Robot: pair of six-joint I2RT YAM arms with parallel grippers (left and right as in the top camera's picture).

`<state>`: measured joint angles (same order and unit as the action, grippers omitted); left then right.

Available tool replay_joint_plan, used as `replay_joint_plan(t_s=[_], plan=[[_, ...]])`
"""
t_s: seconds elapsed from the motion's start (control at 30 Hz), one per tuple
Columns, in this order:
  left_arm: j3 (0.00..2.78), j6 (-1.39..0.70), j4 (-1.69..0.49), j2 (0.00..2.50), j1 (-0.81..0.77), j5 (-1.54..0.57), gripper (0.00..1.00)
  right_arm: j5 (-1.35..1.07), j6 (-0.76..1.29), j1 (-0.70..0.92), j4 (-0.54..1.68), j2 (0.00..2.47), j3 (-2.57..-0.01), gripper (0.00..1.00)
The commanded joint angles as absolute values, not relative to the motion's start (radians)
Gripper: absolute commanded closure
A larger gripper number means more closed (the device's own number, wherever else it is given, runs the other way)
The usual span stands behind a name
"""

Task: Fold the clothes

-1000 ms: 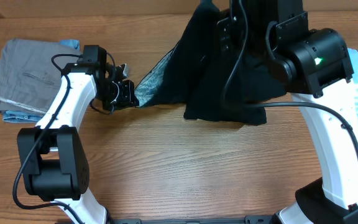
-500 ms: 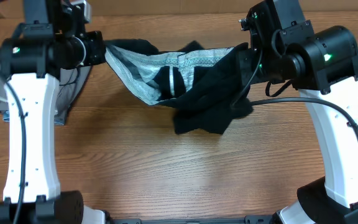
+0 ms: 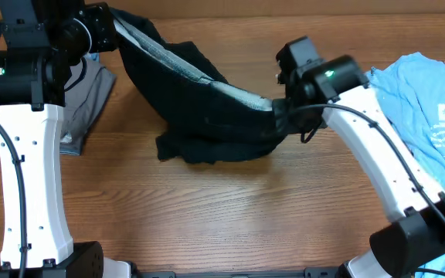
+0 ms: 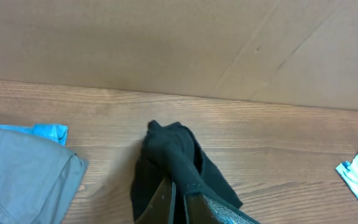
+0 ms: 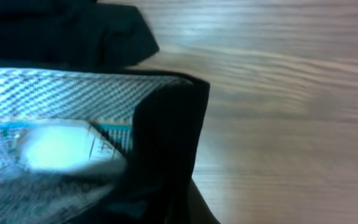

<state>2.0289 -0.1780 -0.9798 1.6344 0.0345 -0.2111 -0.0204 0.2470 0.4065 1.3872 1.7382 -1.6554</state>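
A plain black garment [image 3: 199, 123] hangs stretched between my two grippers above the table, its lower part bunched on the wood. My left gripper [image 3: 113, 29] is shut on one end at the far left; the left wrist view shows the black cloth [image 4: 176, 155] pinched between the fingers [image 4: 179, 199]. My right gripper [image 3: 280, 116] is shut on the other end at the centre; the right wrist view shows black fabric [image 5: 166, 137] with its grey inside and a label. A light blue T-shirt with white print [image 3: 431, 100] lies flat at the right.
A grey folded garment [image 3: 83, 100] lies at the left under my left arm, with a blue edge beneath it; it also shows in the left wrist view [image 4: 23, 168]. A brown cardboard wall [image 4: 179, 43] stands behind the table.
My left gripper has carried its end of the black garment leftward and higher. My right gripper dropped toward the table centre, uncovering the light blue T-shirt. The garment now sags with its bottom on the wood.
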Motion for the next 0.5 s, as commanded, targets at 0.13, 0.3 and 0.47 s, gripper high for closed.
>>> replay_joint_plan(t_s=[0.13,0.3,0.47], plan=[[2.067,-0.191,-0.921,1.604,0.039,-0.173,0.96,-0.198,0.26,0.403,1.296,1.709,-1.496,0.93],[2.086,-0.187,-0.91,1.6,0.023,-0.176,0.96,-0.242,0.232,0.361,1.38,1.654,-1.543,0.62],[2.086,-0.18,-0.896,1.6,-0.018,-0.176,0.96,-0.461,0.236,0.295,1.374,1.61,-1.544,0.43]])
